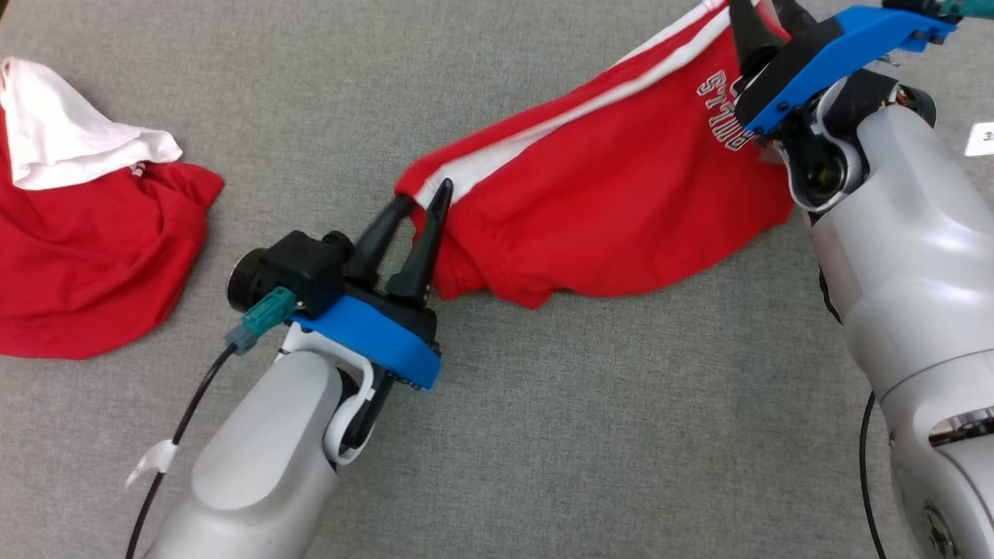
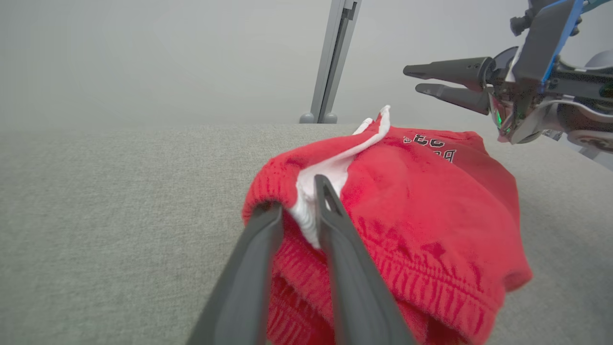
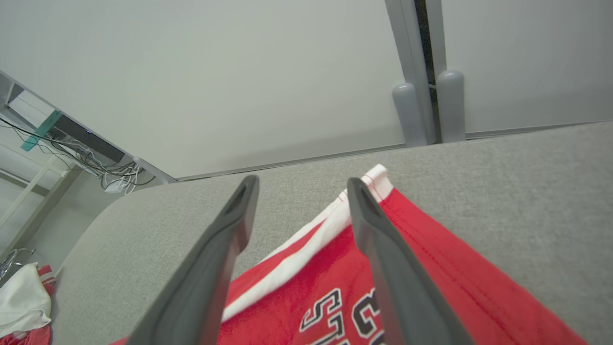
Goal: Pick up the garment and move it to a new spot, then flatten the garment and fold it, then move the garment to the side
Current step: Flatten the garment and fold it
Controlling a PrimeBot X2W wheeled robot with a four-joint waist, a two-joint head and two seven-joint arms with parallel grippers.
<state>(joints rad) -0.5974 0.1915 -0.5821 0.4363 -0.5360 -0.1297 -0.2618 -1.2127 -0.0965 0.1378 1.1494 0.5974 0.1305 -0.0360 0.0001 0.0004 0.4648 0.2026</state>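
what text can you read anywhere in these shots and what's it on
"BULLS", probably: white outlined letters on the red shorts, upside down in the head view, partly hidden.
"3": white label at that view's right edge, rest cut off.
Second line of print on the shorts: too blurred to read.

1. Garment [image 1: 613, 210]: red, soft knit, with a white stripe along one edge and white, dark-outlined block lettering near its right end.
2. Lies on the grey surface [image 1: 543, 427], right of centre in the head view, stretched on a slant from lower left to upper right.
3. Not flat. The body is rumpled, and the near edge is bunched and tucked under.
4. Left end has a gathered, ribbed band. At the stripe there, the fabric is between the parted fingers of the left gripper [image 1: 423, 196].
5. Right end, with the lettering, lies smoother against the surface.
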